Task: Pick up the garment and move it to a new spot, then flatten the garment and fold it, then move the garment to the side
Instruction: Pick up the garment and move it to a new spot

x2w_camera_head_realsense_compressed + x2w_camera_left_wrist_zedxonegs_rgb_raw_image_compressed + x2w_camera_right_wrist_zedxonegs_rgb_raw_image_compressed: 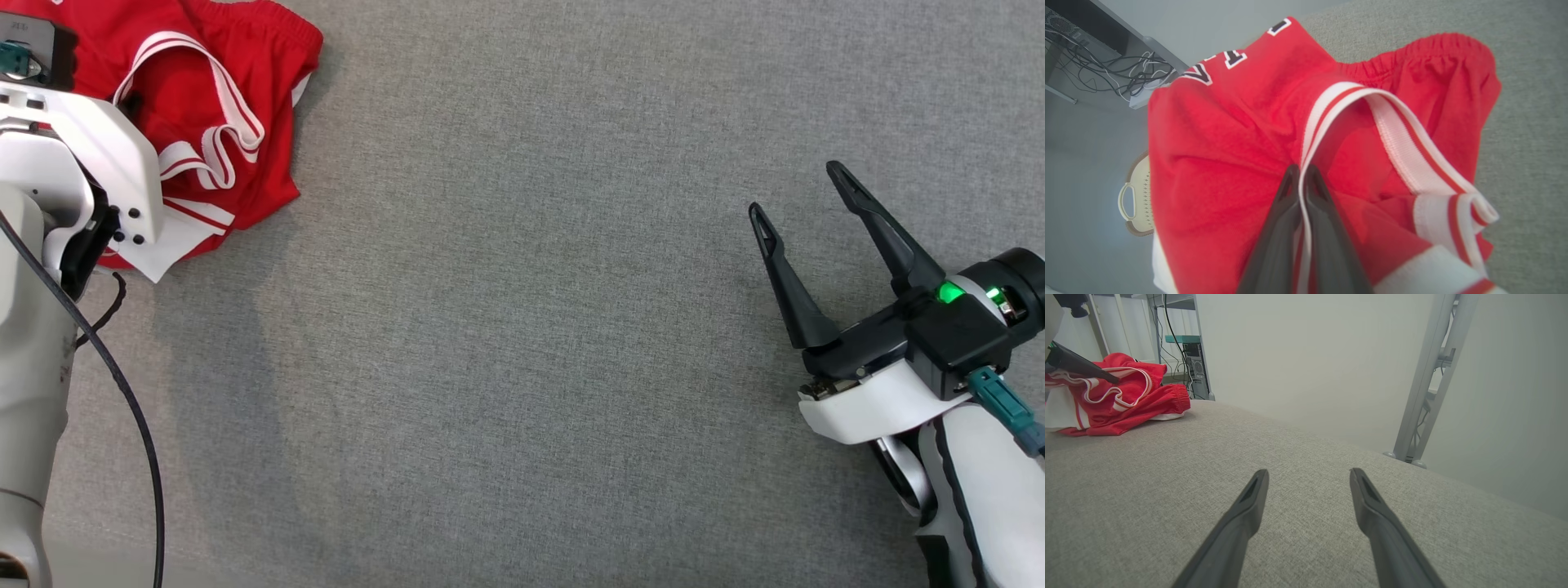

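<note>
**Condition at this step**

1. The bench [522, 327], covered in grey cloth, carried the garment [212, 90], a pair of red shorts. The shorts lay crumpled at the far left corner of the bench, close to its edge.
2. The left fingers [1292, 183] were at that same corner of the bench. They were pressed together on a thin white edge of the striped trim [1396, 134].
3. The right fingers [769, 237] were over the right side of the bench, spread wide and holding nothing.

**Likely faults**

- **Slip:** The hold appeared to take in only the trim edge, not a fold of the main cloth. A quick lift would probably pull the trim out from between the fingers.
- **Drop off the bench:** With the shorts so near the bench edge, a lost hold could send them to the floor, where a pale basket [1137, 196] stood below the bench.
- **Bunching:** Carried from a single point, the shorts would likely hang twisted and reach the middle of the bench in a heap, making flattening harder.
- **Snag:** The loose loop of trim could catch on a finger at release.
</note>
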You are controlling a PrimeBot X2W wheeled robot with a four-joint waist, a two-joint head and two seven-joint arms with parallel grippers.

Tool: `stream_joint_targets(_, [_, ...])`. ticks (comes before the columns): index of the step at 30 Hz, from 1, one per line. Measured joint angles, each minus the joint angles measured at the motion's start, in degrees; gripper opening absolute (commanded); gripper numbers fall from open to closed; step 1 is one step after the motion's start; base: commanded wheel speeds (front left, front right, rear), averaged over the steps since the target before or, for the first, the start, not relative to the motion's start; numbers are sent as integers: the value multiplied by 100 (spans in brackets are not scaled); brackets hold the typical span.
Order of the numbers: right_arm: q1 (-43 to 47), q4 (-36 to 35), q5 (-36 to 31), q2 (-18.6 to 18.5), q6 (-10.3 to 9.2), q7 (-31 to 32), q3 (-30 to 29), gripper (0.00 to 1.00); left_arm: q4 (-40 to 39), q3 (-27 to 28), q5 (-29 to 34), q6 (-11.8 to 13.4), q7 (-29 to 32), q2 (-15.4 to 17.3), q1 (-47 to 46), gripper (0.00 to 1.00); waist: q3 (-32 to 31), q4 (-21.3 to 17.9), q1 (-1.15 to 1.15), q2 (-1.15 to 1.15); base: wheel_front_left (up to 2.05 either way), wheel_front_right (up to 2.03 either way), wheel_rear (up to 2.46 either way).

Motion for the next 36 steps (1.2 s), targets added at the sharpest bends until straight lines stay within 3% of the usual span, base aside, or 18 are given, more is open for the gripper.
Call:
stream_joint_targets(7, [4, 200, 1, 130, 0, -10, 45, 100, 102, -138, 235, 210, -737, 5, -23, 0, -277, 18, 0, 0, 0, 0, 0])
stream_joint_targets(16, [114, 427, 46, 392, 0, -33, 32, 100, -158, 69, 330, 822, -2382, 53, -30, 0, -927, -86, 0, 0, 0, 0, 0])
stream_joint_targets(20, [282, 533, 131, 531, 0, -33, 32, 100, -474, 156, 267, 926, -2844, -36, -28, 0, -1270, -167, 0, 0, 0, 0, 0])
stream_joint_targets(28, [408, 639, 155, 713, 0, -34, -15, 100, -1428, 104, 182, 940, -2976, -197, 114, 0, -1827, -409, 0, 0, 0, 0, 0])
stream_joint_targets(36, [415, 620, 110, 881, 0, -43, -346, 100, -2757, -303, 89, 873, -2202, -479, 424, 0, -2175, -910, 0, 0, 0, 0, 0])
